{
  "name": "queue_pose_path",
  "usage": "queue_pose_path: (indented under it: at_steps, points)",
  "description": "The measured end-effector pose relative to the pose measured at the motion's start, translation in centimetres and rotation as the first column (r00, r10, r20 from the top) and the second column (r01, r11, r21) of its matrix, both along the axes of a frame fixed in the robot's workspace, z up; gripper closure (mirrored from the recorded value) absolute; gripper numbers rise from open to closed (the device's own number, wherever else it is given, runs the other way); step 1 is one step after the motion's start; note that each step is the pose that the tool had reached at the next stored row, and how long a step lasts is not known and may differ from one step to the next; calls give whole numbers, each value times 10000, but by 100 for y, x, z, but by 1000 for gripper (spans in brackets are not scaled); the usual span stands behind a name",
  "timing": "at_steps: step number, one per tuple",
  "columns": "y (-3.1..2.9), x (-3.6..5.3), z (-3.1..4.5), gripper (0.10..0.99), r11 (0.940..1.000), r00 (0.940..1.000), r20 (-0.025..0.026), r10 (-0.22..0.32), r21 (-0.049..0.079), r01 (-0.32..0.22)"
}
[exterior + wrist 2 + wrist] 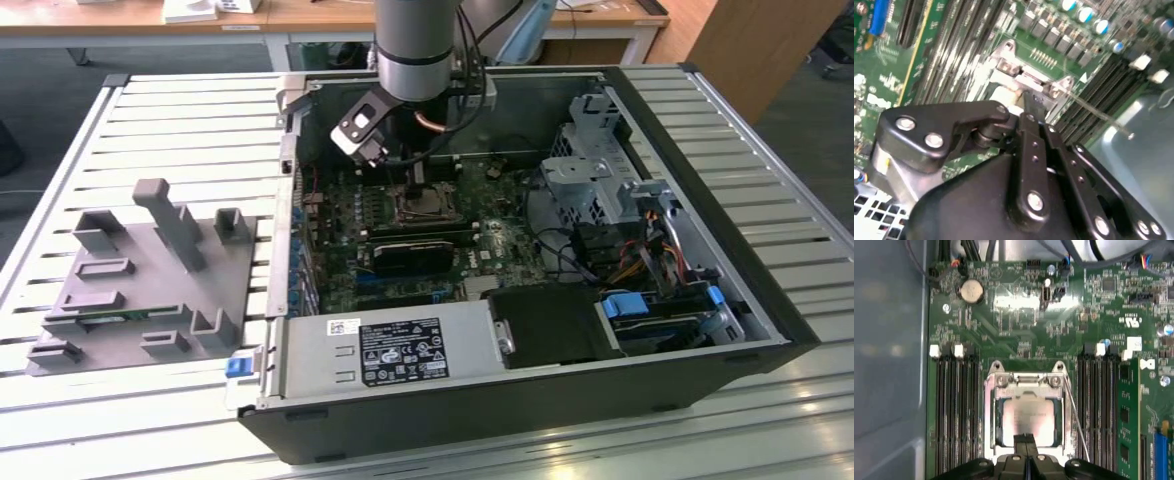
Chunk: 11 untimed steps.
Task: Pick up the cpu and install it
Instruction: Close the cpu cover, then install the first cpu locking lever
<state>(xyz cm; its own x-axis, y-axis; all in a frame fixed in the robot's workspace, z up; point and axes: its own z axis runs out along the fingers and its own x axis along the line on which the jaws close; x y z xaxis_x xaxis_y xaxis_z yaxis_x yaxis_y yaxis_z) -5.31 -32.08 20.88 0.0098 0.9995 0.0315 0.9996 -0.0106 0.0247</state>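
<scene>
The cpu [1029, 412], a flat silvery square, lies inside the metal socket frame [991, 390] on the green motherboard [1019, 315]. My gripper [1026, 441] is shut, its two black fingers pressed together with nothing between them, the tips at the cpu's near edge. Whether they touch the chip I cannot tell. In the second wrist view the fingers [1032, 107] reach down to the socket frame [1019, 70], and a pale patch of the cpu [1001, 95] shows beside them. In the exterior view the gripper [416, 192] hangs inside the open computer case just over the socket [430, 208].
Memory slots [956, 410] flank the socket, and a thin wire lever [1076, 415] runs along one side. The case walls, a drive cage [601, 160], cables [641, 250] and the power supply [387, 350] surround the board. A grey plastic fixture [147, 280] stands at the exterior view's left.
</scene>
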Motion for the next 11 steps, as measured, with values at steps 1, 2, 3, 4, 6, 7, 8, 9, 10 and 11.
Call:
queue_pose_path:
  at_steps: [1, 2, 3, 4, 6, 7, 8, 9, 10, 11]
  points:
    - [0, 31, 0, 980, 10000, 10000, -11, 1, 1, -1]
    - [0, 55, 0, 980, 10000, 10000, -15, 0, 0, 0]
    - [0, 75, 0, 980, 10000, 10000, -19, 1, 0, -1]
    - [0, 91, -1, 980, 10000, 10000, -20, 1, 0, -1]
    - [0, 117, -3, 980, 10000, 10000, -18, 2, 1, -2]
    - [0, 130, -3, 980, 10000, 10000, -19, 1, 0, -1]
    - [0, 144, -3, 980, 10000, 10000, -20, 1, -1, -1]
    - [0, 156, -4, 980, 10000, 10000, -21, 1, 0, -1]
    - [-1, 162, -4, 980, 10000, 10000, -20, 1, 0, -1]
    - [-1, 167, -4, 980, 10000, 10000, -20, 0, 0, 0]
